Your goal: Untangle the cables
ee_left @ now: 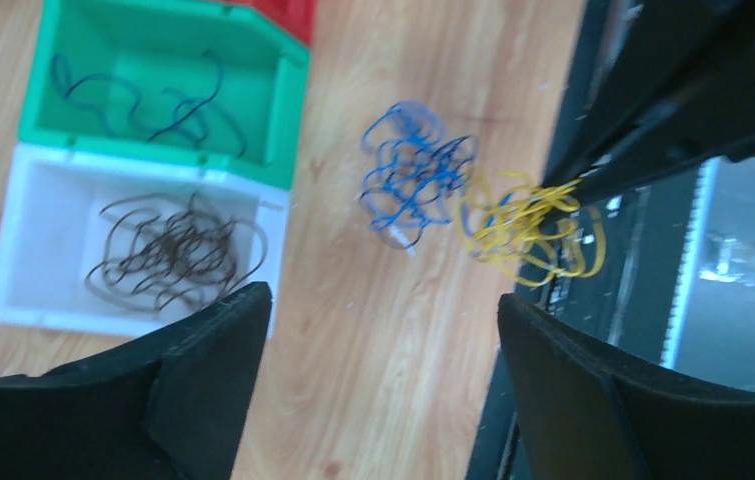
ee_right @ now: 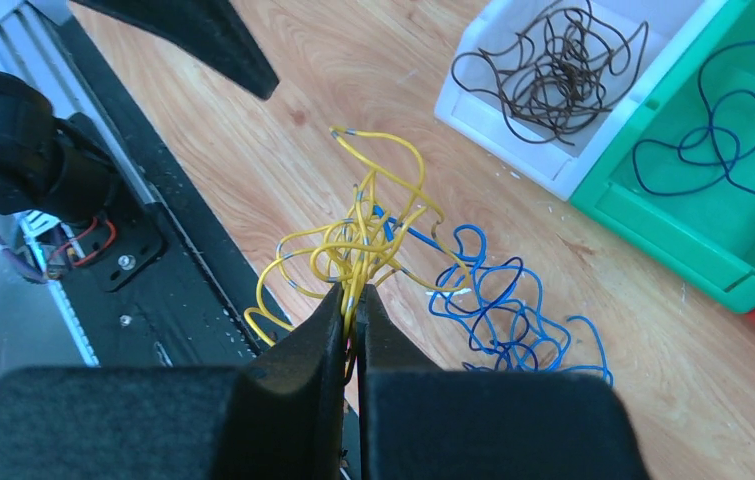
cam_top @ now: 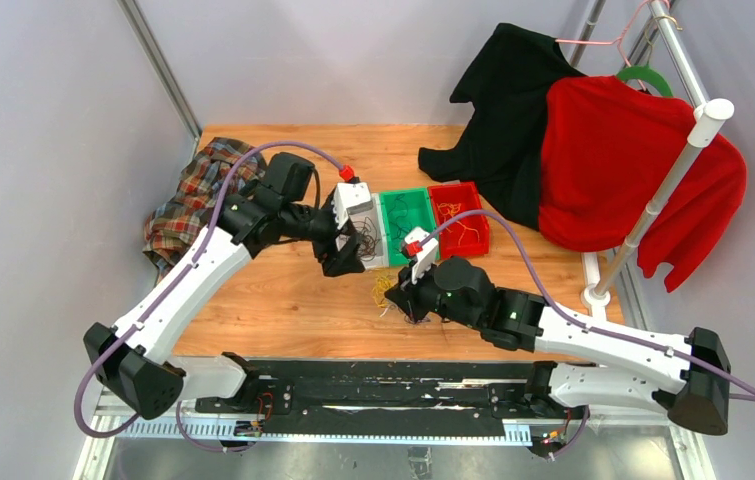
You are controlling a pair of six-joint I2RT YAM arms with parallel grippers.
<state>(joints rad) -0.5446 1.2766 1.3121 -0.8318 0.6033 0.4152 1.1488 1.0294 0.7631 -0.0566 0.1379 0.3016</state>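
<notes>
okay, my right fingers (ee_right: 338, 325) are pinched tight on the yellow cables (ee_right: 373, 225), right at the root of the bunch. my left fingers (ee_left: 218, 345) hang spread wide above the table (ee_left: 383, 400), holding nothing.

score so far, as i read it: dark cables (ee_right: 553, 60) sit in the white bin (ee_right: 473, 110), a few blue strands (ee_right: 713, 140) in the green bin (ee_right: 653, 215), some orange ones (cam_top: 458, 225) in the red bin (cam_top: 456, 188).

what's left is this one clump near the table's front edge, just in front of the bins: yellow knotted into the blue cables (ee_right: 498, 315) by a couple of strands.

its long axis runs yellow-to-blue, with the yellow end by the front rail (ee_right: 183, 260) and the blue end out toward the bins, only the blue end flat on the wood. one yellow loop pokes away from my grip. more than half done, i'd say.
</notes>
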